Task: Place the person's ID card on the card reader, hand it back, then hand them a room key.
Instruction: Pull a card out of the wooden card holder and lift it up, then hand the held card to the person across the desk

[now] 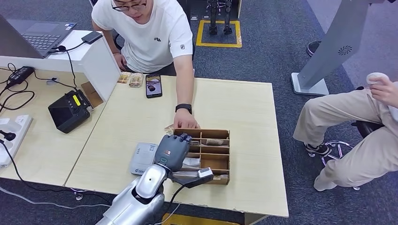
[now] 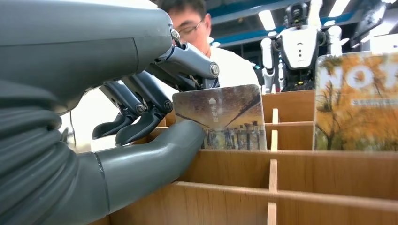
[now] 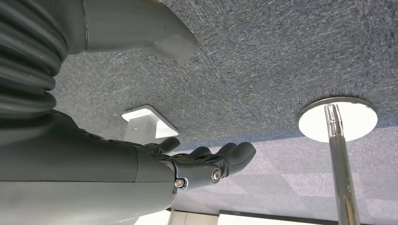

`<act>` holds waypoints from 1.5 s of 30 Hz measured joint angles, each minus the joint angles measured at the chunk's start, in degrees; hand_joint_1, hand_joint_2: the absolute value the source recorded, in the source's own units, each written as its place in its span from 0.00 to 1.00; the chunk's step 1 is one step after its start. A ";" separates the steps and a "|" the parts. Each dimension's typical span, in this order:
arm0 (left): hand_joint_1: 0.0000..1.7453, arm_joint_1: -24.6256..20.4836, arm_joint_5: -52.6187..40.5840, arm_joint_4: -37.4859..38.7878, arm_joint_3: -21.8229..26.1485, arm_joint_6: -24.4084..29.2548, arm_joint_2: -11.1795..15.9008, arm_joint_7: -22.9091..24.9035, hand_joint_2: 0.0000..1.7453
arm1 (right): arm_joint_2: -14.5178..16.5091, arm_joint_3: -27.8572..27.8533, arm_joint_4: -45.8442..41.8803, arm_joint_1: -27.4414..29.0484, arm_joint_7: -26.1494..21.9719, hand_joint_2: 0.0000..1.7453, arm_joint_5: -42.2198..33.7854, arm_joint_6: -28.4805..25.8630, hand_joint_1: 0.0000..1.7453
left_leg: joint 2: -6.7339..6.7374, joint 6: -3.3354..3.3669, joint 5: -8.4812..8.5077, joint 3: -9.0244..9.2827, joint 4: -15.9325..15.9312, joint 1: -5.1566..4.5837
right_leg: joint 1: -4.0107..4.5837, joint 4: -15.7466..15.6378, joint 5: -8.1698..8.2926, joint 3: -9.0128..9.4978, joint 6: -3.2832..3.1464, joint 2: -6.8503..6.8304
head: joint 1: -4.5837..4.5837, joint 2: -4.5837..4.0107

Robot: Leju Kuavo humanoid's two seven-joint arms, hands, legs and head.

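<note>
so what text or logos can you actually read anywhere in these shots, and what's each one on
"FILA", chest of the person's white t-shirt; small sleeve logo unreadable.
"NOT", large pale letters cut off at the frame edge, on the autumn-tree card standing in the wooden box.
Small white characters on the card beside the left robot hand: too blurred.
Print on the grey card reader: too small.
Phone screen: unreadable.

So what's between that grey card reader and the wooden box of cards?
The robot's left hand sits there in the head view, above the gap between the card reader and the wooden organizer, pinching a card.
</note>
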 joint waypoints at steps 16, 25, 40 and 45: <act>1.00 4.80 19.43 -10.81 1.86 16.16 -1.48 -15.11 1.00 | -0.01 0.00 0.01 0.05 0.16 1.00 -2.70 0.01 0.00 | -0.04 0.00 -0.03 -0.11 0.00 -0.01 | 0.00 0.00 -0.03 -0.09 0.01 -0.01 | 0.00 0.00; 1.00 6.74 35.95 -13.82 7.00 15.65 -6.27 -22.78 1.00 | -0.01 0.00 -0.30 0.04 1.60 1.00 -2.21 -0.01 0.00 | -0.05 -0.01 -0.03 -0.11 0.00 0.00 | 0.00 0.00 -0.03 -0.10 0.00 -0.02 | 0.01 0.00; 1.00 -5.83 46.65 -7.34 8.69 12.60 -6.79 -16.70 1.00 | -0.02 0.00 -0.37 -0.13 1.60 1.00 0.83 0.01 0.00 | -0.07 -0.03 0.03 -0.12 0.01 0.00 | 0.00 0.01 0.00 -0.10 -0.01 -0.04 | 0.01 0.00; 1.00 -10.12 42.17 -3.03 8.80 14.16 -6.52 -13.50 1.00 | -0.01 0.00 -0.02 -0.36 0.57 1.00 1.38 -0.01 0.00 | -0.08 -0.03 0.03 -0.12 0.01 0.01 | 0.01 0.01 0.00 -0.10 -0.01 -0.03 | 0.01 0.00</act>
